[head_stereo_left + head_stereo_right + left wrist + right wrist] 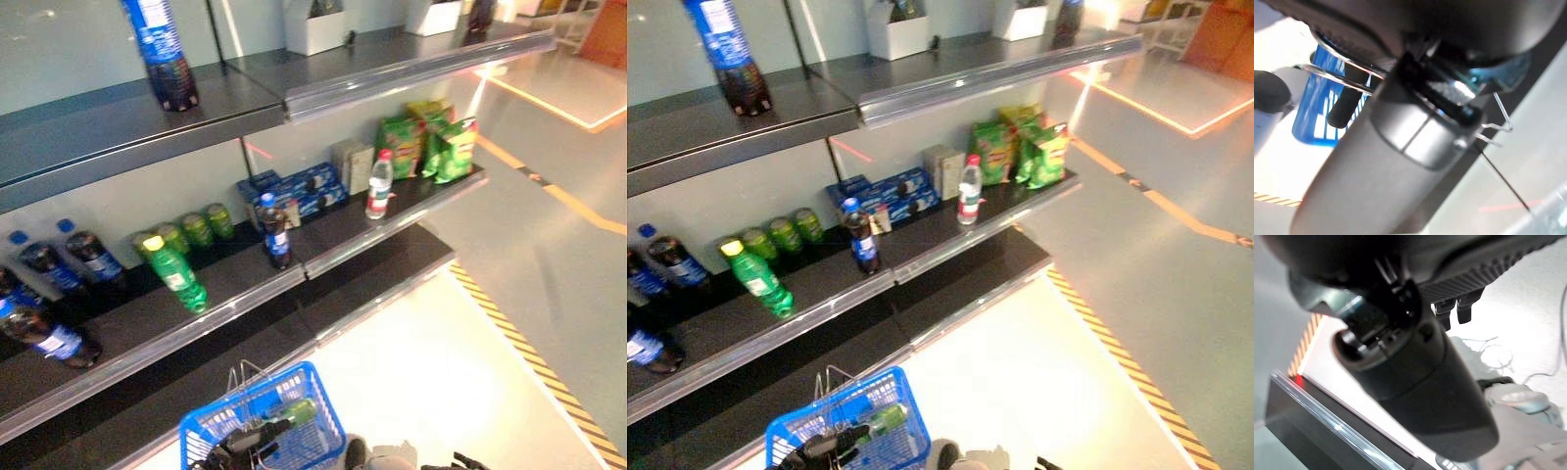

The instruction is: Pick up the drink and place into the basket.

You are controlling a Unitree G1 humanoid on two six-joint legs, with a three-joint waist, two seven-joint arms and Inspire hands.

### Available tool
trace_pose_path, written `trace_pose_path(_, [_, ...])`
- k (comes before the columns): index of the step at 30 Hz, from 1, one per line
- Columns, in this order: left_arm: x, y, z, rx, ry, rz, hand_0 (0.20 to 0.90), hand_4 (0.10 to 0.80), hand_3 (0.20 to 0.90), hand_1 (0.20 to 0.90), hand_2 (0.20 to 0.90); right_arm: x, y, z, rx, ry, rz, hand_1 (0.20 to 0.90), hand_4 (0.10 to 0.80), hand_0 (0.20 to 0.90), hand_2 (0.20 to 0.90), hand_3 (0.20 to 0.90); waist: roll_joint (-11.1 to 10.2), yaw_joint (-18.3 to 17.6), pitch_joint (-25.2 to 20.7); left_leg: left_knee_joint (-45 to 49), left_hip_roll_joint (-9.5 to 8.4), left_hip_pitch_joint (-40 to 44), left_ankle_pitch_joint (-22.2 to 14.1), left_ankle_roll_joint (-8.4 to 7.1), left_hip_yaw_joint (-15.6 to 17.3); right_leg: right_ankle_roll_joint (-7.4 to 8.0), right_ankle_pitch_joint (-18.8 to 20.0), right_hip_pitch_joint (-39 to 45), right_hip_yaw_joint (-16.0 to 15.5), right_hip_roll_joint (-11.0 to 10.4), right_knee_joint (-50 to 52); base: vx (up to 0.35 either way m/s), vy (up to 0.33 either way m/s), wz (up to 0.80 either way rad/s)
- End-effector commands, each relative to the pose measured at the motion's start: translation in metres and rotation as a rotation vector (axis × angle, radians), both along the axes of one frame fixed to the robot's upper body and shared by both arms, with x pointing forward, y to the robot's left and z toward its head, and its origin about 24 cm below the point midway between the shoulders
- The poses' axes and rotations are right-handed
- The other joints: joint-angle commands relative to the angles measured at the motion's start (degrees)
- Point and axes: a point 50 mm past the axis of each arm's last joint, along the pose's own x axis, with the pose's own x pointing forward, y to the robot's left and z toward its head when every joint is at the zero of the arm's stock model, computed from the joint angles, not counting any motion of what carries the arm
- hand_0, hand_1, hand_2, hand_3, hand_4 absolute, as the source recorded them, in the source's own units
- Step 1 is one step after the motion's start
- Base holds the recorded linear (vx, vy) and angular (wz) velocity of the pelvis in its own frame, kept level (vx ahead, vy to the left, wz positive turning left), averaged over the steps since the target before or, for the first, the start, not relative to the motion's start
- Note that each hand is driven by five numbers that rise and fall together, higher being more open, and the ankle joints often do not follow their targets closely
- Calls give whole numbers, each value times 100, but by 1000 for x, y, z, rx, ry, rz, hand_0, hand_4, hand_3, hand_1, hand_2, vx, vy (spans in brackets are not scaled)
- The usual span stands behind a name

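Note:
My left hand is shut on the thin wire handles of the blue basket, which hangs low in front of the shelves. A green drink lies inside the basket. In the left wrist view a dark finger curls over the wire, with the blue basket below it. My right hand hangs beside me above the pale floor, fingers relaxed and holding nothing.
The middle shelf holds a green bottle, green cans, cola bottles, a water bottle, blue boxes and green bags. A cola bottle stands on the upper shelf. Striped tape crosses the floor at the right.

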Motion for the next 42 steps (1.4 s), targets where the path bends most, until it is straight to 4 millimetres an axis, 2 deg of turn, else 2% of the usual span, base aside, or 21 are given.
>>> trace_pose_path(1, [22, 4, 13, -68, -177, 68, 300, 100, 200, 300, 300, 2, -20, 7, -54, -18, 6, 900, 800, 900, 900, 900, 127, 161, 57, -240, -940, -561, -75, 866, 53, 578, -77, 734, 452, -163, -212, 91, 30, -122])
trace_pose_path(2, [18, 5, 13, -73, -178, 70, 300, 100, 200, 300, 300, 3, -21, 8, -57, -18, 11, 900, 800, 900, 900, 900, 154, 186, 57, -549, -964, -581, -96, 906, -18, 613, -99, 759, 586, -115, -228, 207, 88, -151])
trace_pose_path(3, [11, 8, 12, -73, -176, 61, 300, 100, 200, 300, 300, 6, -24, 9, -59, -15, -9, 900, 800, 900, 900, 900, 244, 249, 87, -1730, -715, -461, 44, 864, 0, 702, -196, 901, 889, 20, -301, 246, 96, -189])
trace_pose_path(4, [10, 8, 12, -72, -174, 56, 300, 100, 200, 300, 300, 6, -24, 9, -58, -13, -13, 900, 800, 900, 900, 900, 258, 269, 101, -1977, -687, -401, 122, 828, 8, 713, -222, 951, 941, 40, -318, 328, 108, -140])
trace_pose_path(5, [7, 8, 11, -72, -172, 63, 300, 100, 200, 300, 300, 9, -25, 10, -60, -13, -2, 900, 800, 900, 900, 900, 346, 402, 151, -2603, -894, -511, 236, 776, -256, 738, -289, 1108, 1128, 116, -382, 267, 46, -57])
trace_pose_path(7, [-1, 8, 9, -76, -169, 70, 300, 100, 200, 300, 300, 11, -24, 10, -62, -11, 8, 900, 800, 900, 900, 900, 439, 560, 190, -3086, -1091, -680, 422, 720, -521, 731, -367, 1304, 1375, 222, -421, 316, 45, -47])
trace_pose_path(9, [-7, 9, 8, -86, -170, 73, 300, 100, 200, 300, 300, 9, -25, 10, -72, -12, 17, 900, 800, 900, 900, 900, 506, 629, 197, -3197, -1224, -858, 556, 708, -526, 732, -455, 1509, 1575, 281, -475, 252, 59, -93])
trace_pose_path(13, [-8, 10, 8, -96, -175, 94, 300, 100, 200, 300, 300, 6, -26, 10, -82, -12, 29, 900, 800, 900, 900, 900, 479, 641, 167, -3177, -1342, -792, 455, 795, -582, 786, -520, 1625, 1628, 221, -512, 204, 83, -74])
trace_pose_path(14, [-8, 12, 8, -89, -166, 100, 300, 100, 200, 300, 300, 2, -27, 10, -81, -11, 36, 900, 800, 900, 900, 900, 483, 571, 105, -3294, -1310, -574, 375, 847, -432, 843, -540, 1655, 1484, 146, -509, 227, 98, -75])
trace_pose_path(22, [6, 15, 12, -88, -193, 80, 300, 100, 200, 300, 300, -1, -21, 7, -53, -15, 51, 900, 800, 900, 900, 900, 457, 476, -68, -3612, -1312, 167, 75, 1076, -267, 990, -543, 1521, 1010, -110, -350, 161, 71, -38])
trace_pose_path(28, [7, 16, 12, -77, -176, 66, 300, 100, 200, 300, 300, -1, -19, 6, -52, -6, 40, 900, 800, 900, 900, 900, 438, 473, -87, -3477, -1338, 202, -71, 1223, -177, 1084, -588, 1305, 954, -252, 125, 51, 70, -27])
trace_pose_path(30, [7, 18, 12, -68, -163, 61, 300, 100, 200, 300, 300, 0, -18, 6, -49, -8, 33, 900, 800, 900, 900, 900, 441, 465, -72, -3542, -1397, 279, -79, 1310, -182, 1226, -286, 915, 811, -317, 802, 49, 92, -9])
trace_pose_path(33, [8, 22, 13, -57, -160, 74, 300, 100, 200, 300, 300, 4, -17, 6, -43, -17, 43, 900, 800, 900, 900, 900, 514, 437, -6, -3656, -1351, 432, -96, 1346, -113, 1287, 9, 327, 569, -370, 1688, 62, 72, -20])
trace_pose_path(34, [9, 26, 15, -54, -160, 84, 300, 100, 200, 300, 300, 7, -16, 7, -40, -22, 52, 900, 800, 900, 900, 900, 519, 452, 25, -3760, -1326, 552, -115, 1318, -1, 1286, 194, 137, 332, -599, 1685, 113, 2, -30])
trace_pose_path(38, [12, 30, 18, -48, -166, 77, 300, 100, 200, 300, 300, 7, -16, 7, -34, -28, 37, 900, 800, 900, 900, 900, 467, 386, 71, -3828, -1341, 768, -278, 1231, 68, 1373, 422, -119, 154, -868, 748, 120, -74, -38])
trace_pose_path(39, [12, 30, 18, -48, -165, 74, 300, 100, 200, 300, 300, 6, -16, 7, -33, -28, 36, 900, 800, 900, 900, 900, 468, 376, 74, -3826, -1340, 786, -303, 1229, 60, 1384, 452, -116, 142, -872, 656, 133, -109, -37])
trace_pose_path(40, [13, 31, 18, -46, -166, 71, 300, 100, 200, 300, 300, 5, -16, 6, -33, -28, 33, 900, 800, 900, 900, 900, 449, 336, 88, -3825, -1366, 834, -358, 1222, 43, 1422, 569, -222, 155, -902, 458, 210, -141, -17])
trace_pose_path(41, [14, 31, 19, -45, -172, 67, 300, 100, 200, 300, 300, 2, -17, 6, -30, -25, 24, 900, 800, 900, 900, 900, 435, 240, 121, -3830, -1391, 984, -498, 1199, -11, 1519, 862, -451, 132, -960, 0, 320, -235, -15])
trace_pose_path(42, [14, 33, 20, -44, -175, 64, 300, 100, 200, 300, 300, 1, -17, 6, -31, -23, 16, 900, 800, 900, 900, 900, 437, 226, 142, -3848, -1402, 1107, -578, 1177, 14, 1568, 1052, -568, -84, -1013, -181, 354, -265, -1])
